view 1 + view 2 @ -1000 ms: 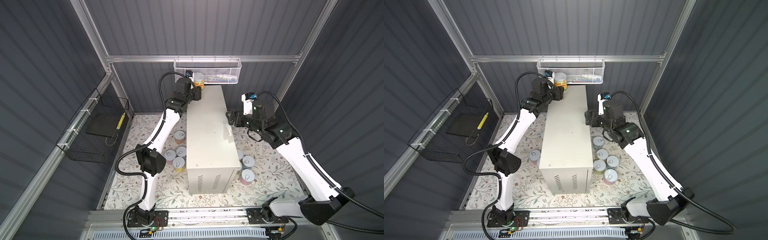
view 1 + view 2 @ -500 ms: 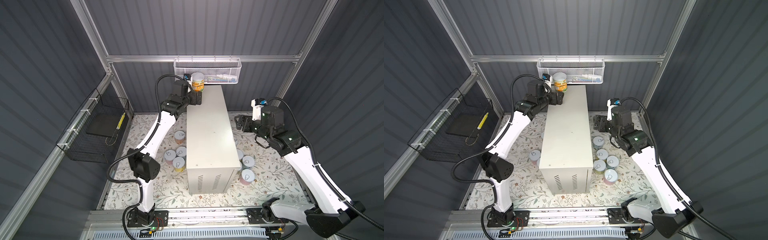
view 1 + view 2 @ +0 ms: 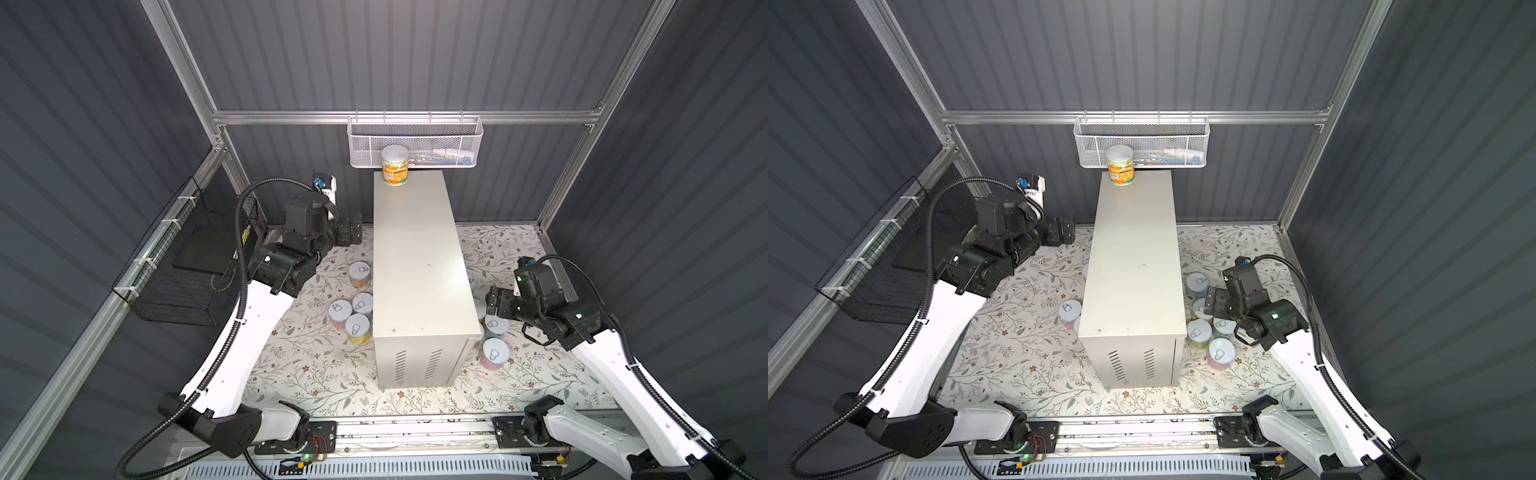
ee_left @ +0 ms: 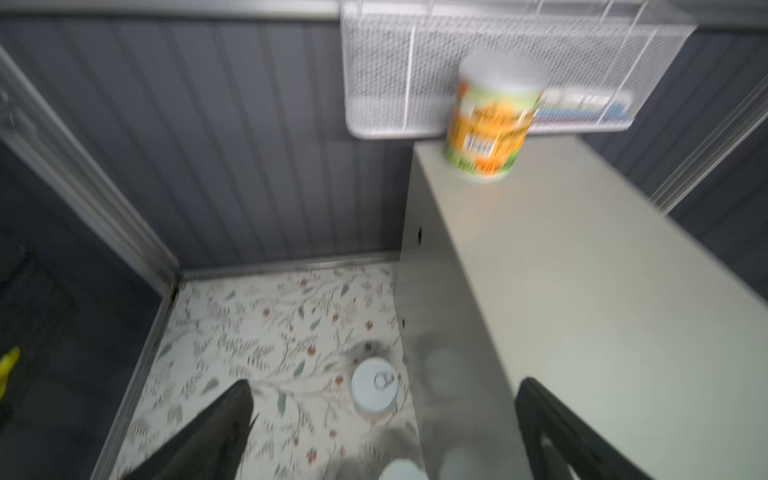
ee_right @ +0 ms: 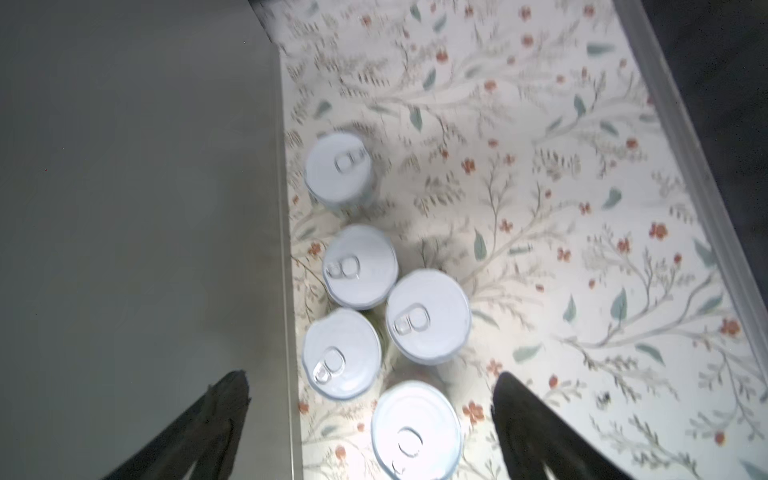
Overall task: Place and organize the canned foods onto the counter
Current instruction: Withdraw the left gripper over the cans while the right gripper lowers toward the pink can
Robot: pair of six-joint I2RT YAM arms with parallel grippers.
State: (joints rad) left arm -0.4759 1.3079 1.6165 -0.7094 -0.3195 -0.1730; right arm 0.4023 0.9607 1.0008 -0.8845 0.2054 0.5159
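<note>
Orange can (image 3: 395,168) alone at the worktop's (image 3: 419,266) far left corner
Left jaws apart, well clear of it; right jaws also apart, over the floor cans (image 5: 428,316).

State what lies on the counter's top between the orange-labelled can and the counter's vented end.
Nothing: in both top views that stretch of the counter is bare, and the orange-labelled can stands alone at the far end.
</note>
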